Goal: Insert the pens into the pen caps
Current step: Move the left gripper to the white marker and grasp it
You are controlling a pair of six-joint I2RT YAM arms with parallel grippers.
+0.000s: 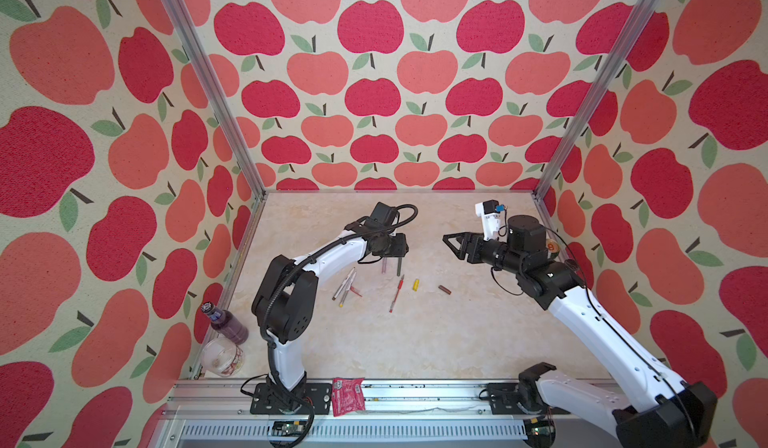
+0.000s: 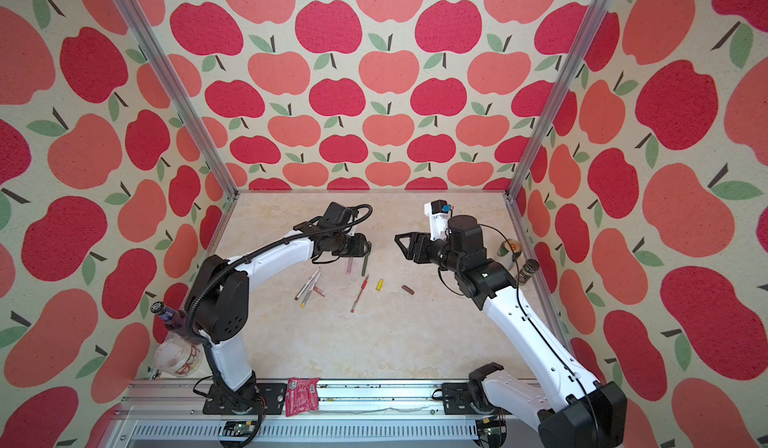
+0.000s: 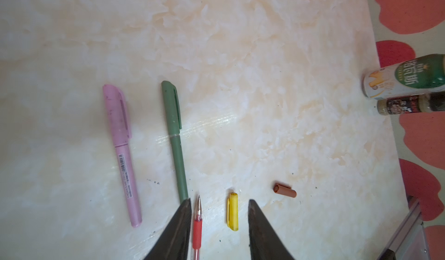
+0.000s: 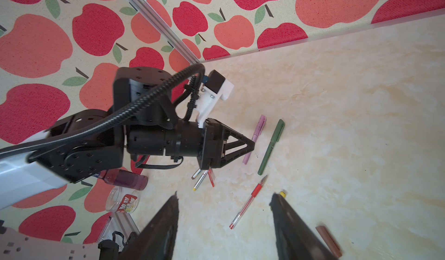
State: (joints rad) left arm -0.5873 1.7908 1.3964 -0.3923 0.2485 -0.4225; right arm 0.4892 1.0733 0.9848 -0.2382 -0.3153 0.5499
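In both top views the left gripper (image 1: 400,245) hangs over the table's middle, just beyond a lilac pen (image 3: 121,150) and a green pen (image 3: 174,138), each with its own cap on. Its jaws stand open and empty (image 3: 220,201). On the table below them lie the uncapped red pen (image 3: 197,225) and the yellow cap (image 3: 233,210), with the brown cap (image 3: 284,190) farther off. Two white pens (image 1: 345,286) and a red cap (image 1: 355,291) lie to the left. The right gripper (image 1: 448,239) hovers open and empty (image 4: 224,195), facing the left one.
A purple bottle (image 1: 224,323) and a glass jar (image 1: 222,356) stand at the front left corner. A can (image 2: 510,247) and a spice bottle (image 2: 528,271) stand by the right wall. A red packet (image 1: 348,396) lies on the front rail.
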